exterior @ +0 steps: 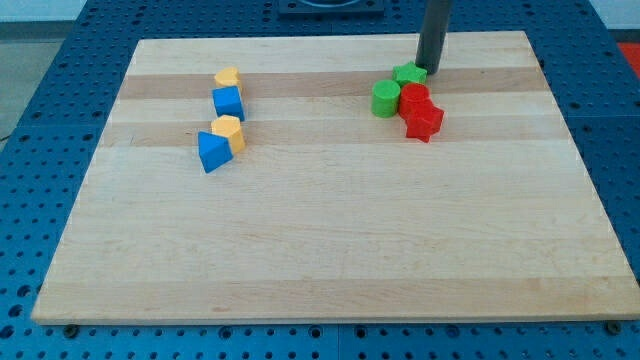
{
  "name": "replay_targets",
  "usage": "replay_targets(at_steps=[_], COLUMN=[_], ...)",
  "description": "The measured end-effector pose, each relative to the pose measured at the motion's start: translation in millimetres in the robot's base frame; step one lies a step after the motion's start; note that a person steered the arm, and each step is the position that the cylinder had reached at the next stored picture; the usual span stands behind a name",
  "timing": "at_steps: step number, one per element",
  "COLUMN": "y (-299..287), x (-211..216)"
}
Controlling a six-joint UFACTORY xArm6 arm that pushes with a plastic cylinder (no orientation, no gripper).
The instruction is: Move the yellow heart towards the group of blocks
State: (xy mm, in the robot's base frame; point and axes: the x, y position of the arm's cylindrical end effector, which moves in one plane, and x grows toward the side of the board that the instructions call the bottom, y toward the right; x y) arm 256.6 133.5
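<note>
The yellow heart (227, 76) lies at the upper left of the wooden board (330, 250), touching a blue cube (228, 102) just below it. Lower in the same column sit a yellow hexagon-like block (229, 131) and a blue triangle (211, 152), which touch each other. A tight group lies at the upper right: a green star (409, 74), a green cylinder (385, 98), a red cylinder (413, 98) and a red star (424, 121). My tip (430, 70) is at the green star's right side, far to the right of the yellow heart.
The board rests on a blue perforated table (40, 120). The board's top edge runs just above my tip and the right-hand group.
</note>
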Motion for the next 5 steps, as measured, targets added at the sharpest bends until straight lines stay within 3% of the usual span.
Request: replay_targets(at_steps=[2,4,5], y=[-128.6,-286.1,-308.9], x=[-42.8,-7.3,23.5])
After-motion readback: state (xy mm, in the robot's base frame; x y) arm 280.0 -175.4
